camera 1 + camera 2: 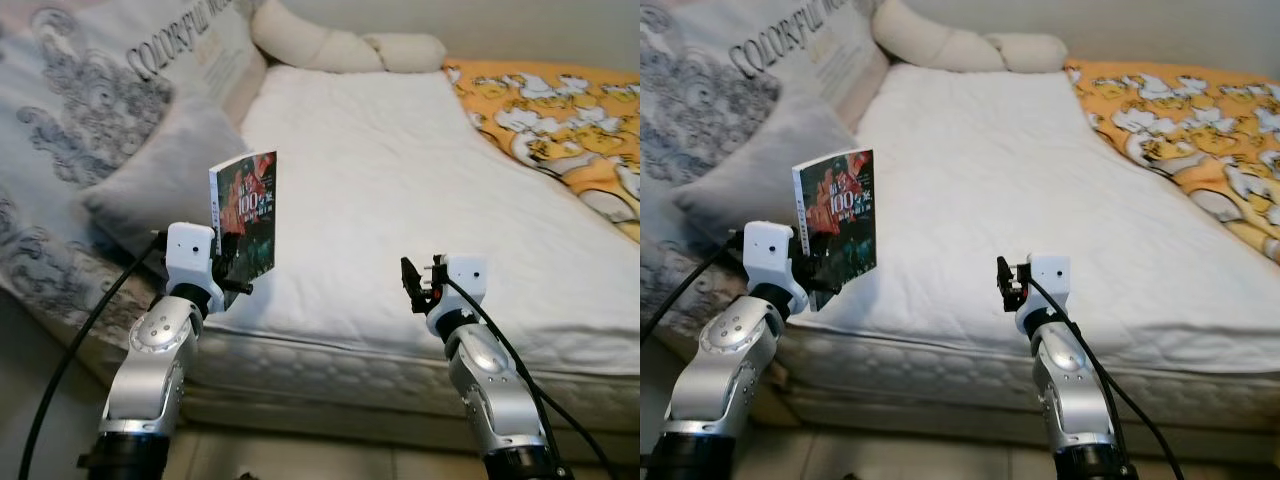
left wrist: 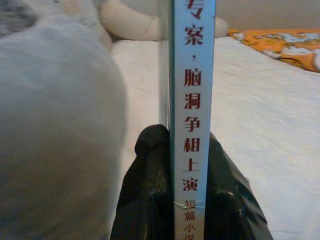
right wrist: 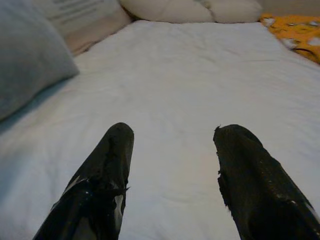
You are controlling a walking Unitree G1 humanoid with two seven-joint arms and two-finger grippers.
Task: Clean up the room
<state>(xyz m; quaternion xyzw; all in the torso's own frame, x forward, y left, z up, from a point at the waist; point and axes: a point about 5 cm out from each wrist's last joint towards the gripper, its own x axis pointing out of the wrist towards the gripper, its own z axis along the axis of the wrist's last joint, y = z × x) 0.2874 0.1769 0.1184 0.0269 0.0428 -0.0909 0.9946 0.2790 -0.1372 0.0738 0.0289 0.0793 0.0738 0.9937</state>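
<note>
- The left gripper [image 2: 187, 150] has its two black fingers [image 2: 150, 170] pinched tight on the lower edge of a book [image 1: 245, 220], one on each side of the blue spine.
- The book stands upright above the near left edge of the bed [image 1: 400, 200], cover facing right, just beside a grey pillow [image 1: 165, 175].
- The right gripper [image 3: 172, 165] has its fingers [image 3: 107, 170] spread wide, holding nothing, over the white mattress near its front edge.
- An orange duck-print blanket [image 1: 560, 110] lies at the far right; cream cushions [image 1: 340, 45] sit at the head.
</note>
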